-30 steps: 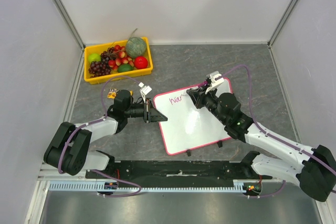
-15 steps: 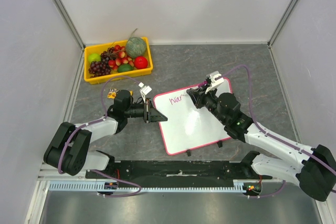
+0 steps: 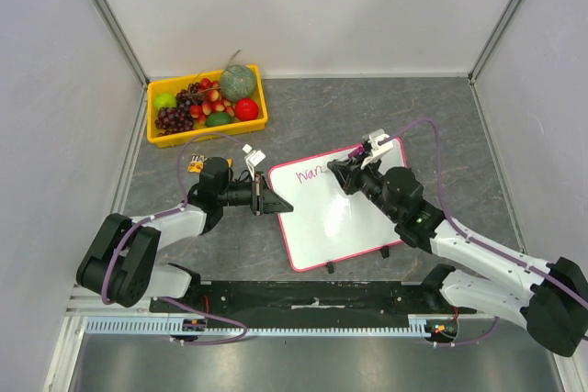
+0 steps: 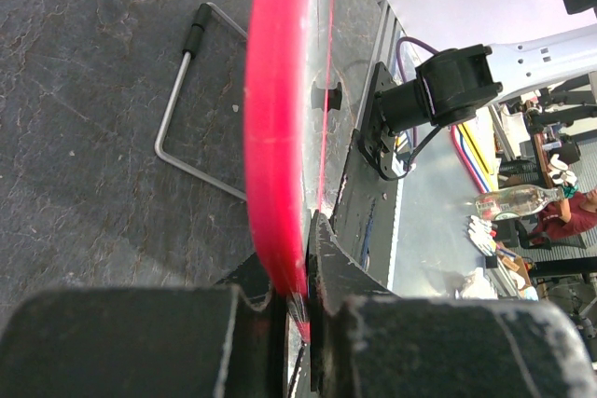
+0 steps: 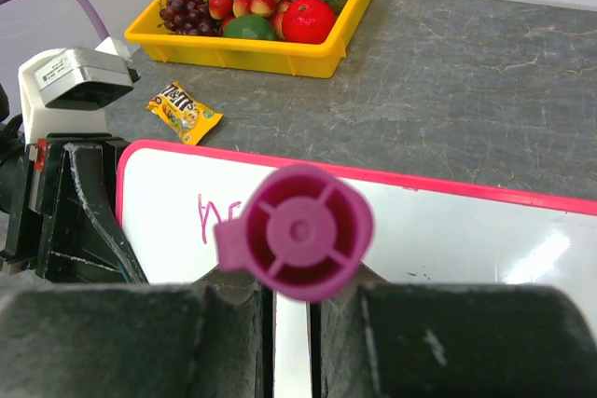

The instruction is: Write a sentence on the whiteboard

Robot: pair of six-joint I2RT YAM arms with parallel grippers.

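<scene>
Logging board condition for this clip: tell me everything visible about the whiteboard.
The whiteboard is a glossy white rectangle with thin pink-red rim, rounded corners and small black feet. It sits skewed on the grey table. A few magenta letters start near its far left corner. The left gripper clamps its left rim between shut jaws; the right gripper holds a magenta marker over it, tip hidden.

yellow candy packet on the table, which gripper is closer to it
Left. The left gripper, clamped on the pink-rimmed white whiteboard's edge, sits right of the yellow candy packet; the right gripper, holding a magenta marker, is farther right.
</scene>
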